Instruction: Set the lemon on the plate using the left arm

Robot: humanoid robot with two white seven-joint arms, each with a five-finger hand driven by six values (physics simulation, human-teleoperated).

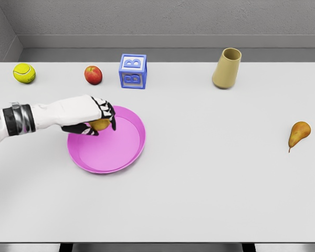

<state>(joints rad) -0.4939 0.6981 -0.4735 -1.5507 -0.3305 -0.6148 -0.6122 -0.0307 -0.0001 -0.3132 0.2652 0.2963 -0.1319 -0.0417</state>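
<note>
Left arm comes in from the left edge, forearm near level, dark banded cuff at the wrist. Left hand (92,116) is extended rightward, palm down, fingers (109,113) curled downward and thumb tucked under — closed around the lemon (100,125), which peeks out below the knuckles. Only this arm shows in the head view.

Left hand (89,116) fingers grip lemon (100,125) over plate (127,152) (pink).
</note>
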